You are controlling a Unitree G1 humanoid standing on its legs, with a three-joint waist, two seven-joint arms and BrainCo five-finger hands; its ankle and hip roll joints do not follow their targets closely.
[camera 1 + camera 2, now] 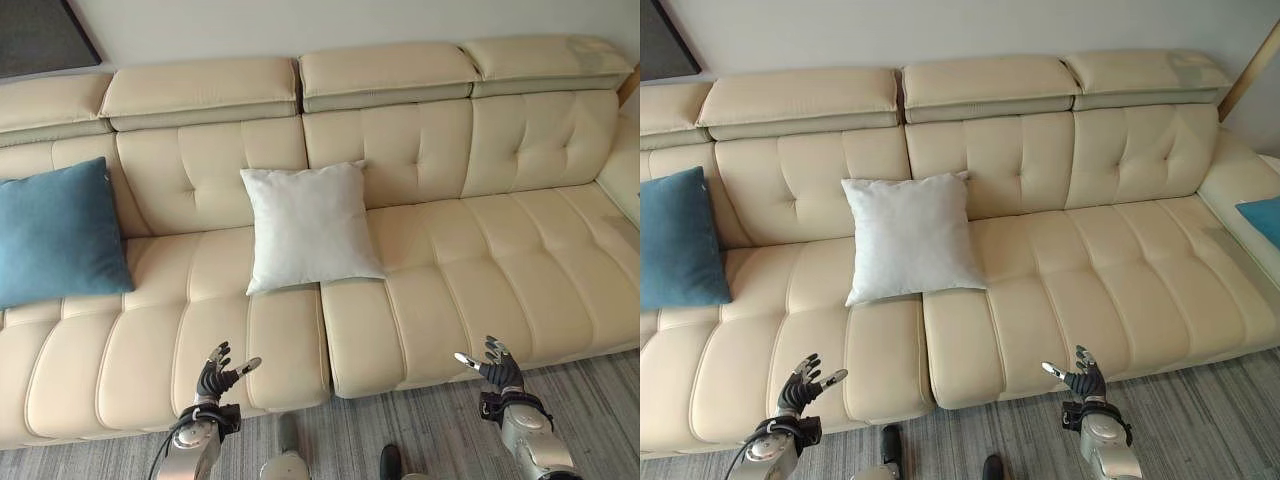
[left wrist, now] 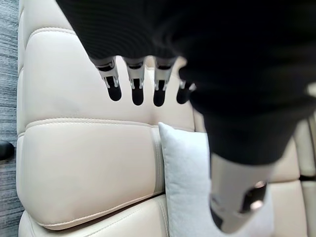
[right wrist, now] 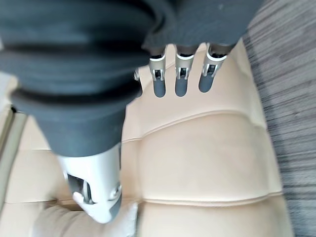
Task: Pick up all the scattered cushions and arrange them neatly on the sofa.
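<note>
A white cushion (image 1: 310, 226) leans upright against the backrest in the middle of the cream sofa (image 1: 450, 250). A blue cushion (image 1: 55, 232) stands against the backrest at the sofa's left end. Another blue cushion (image 1: 1262, 216) pokes in at the sofa's right arm. My left hand (image 1: 215, 377) hovers low before the seat's front edge, fingers straight and empty. My right hand (image 1: 494, 369) is held the same way before the right seat section, open and empty. The left wrist view shows the white cushion (image 2: 185, 185) past my fingers (image 2: 137, 89).
Grey striped carpet (image 1: 400, 430) runs along the sofa's front. A dark framed panel (image 1: 40, 35) hangs on the wall at the upper left. A wooden post (image 1: 1245, 70) stands by the sofa's right end.
</note>
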